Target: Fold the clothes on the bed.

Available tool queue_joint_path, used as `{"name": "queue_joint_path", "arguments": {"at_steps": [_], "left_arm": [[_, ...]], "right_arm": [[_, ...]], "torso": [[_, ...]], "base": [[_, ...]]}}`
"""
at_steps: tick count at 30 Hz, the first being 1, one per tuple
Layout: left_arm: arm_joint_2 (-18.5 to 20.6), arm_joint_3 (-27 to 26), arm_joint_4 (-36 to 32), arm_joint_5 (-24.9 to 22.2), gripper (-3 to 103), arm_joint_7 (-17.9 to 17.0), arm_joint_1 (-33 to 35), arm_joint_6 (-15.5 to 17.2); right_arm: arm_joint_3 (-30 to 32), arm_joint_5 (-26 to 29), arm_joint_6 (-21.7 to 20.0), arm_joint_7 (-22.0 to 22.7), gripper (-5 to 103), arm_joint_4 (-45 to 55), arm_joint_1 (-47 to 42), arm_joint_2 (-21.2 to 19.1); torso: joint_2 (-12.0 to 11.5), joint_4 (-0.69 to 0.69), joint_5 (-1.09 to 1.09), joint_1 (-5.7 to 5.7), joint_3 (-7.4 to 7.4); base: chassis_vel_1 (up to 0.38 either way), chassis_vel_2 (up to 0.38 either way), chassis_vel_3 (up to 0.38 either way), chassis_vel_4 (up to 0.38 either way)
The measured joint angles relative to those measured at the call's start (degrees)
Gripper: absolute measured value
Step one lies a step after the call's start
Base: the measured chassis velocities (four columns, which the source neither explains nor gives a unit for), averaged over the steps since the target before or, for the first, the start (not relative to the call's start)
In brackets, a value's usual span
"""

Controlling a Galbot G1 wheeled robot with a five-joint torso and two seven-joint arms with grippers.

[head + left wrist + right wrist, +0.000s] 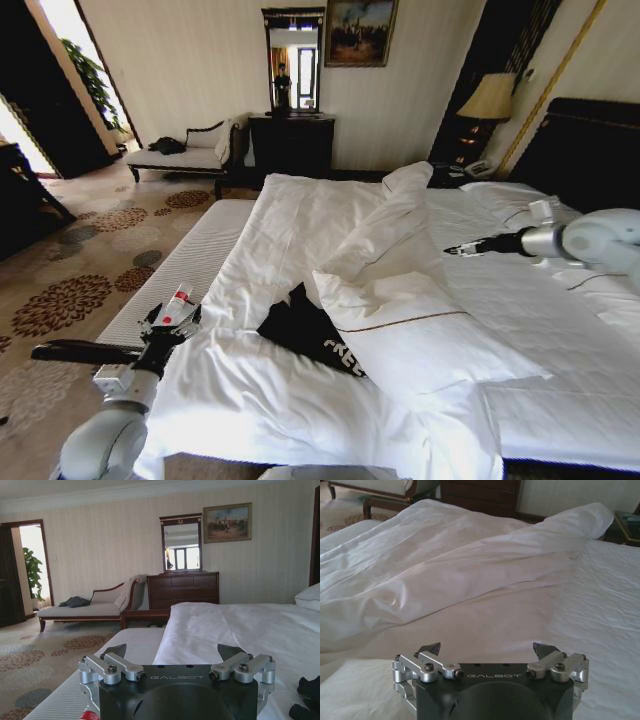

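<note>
T-shirt: soft matt black cloth, white printed letters.
Duvet: smooth white cloth, creased, faintly striped weave.
Headboard: dark, dull surface.
Left gripper: matt black housing, brushed silver metal links, bolts.
Right gripper: same black and silver finish.
Dresser: dark polished wood.
Carpet: matt patterned pile.

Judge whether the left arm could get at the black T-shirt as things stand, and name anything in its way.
Probably yes, in part. The left gripper hangs open over the bed's near edge, with only rumpled duvet between it and the black T-shirt. A white pillow covers the shirt's far side.
</note>
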Motion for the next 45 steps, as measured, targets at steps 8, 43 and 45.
{"name": "queue_joint_path", "arguments": {"at_steps": [8,43,45], "left_arm": [[0.5,0.3,0.1,-0.6,100,-1.3,-0.7,0.5],[-0.9,1.7,-4.0,2.2,100,-2.9,2.0,1.2],[-0.9,1.0,-3.8,2.1,100,-2.8,2.6,1.0]], "right_arm": [[0.2,-2.7,4.7,8.9,100,4.6,6.1,9.8],[30.8,-3.0,15.4,8.8,100,-19.8,-21.7,-20.5],[29.4,-2.4,12.7,6.4,100,-16.4,-24.2,-20.6]], "torso": [[0.0,0.04,-0.02,0.0,0.0],[0.0,0.12,-0.06,0.02,0.03],[0.0,0.04,-0.01,0.02,0.03]], "base": [[0.0,0.0,0.0,0.0],[0.005,0.002,0.0,-0.001],[0.0,0.0,0.0,0.0]]}}
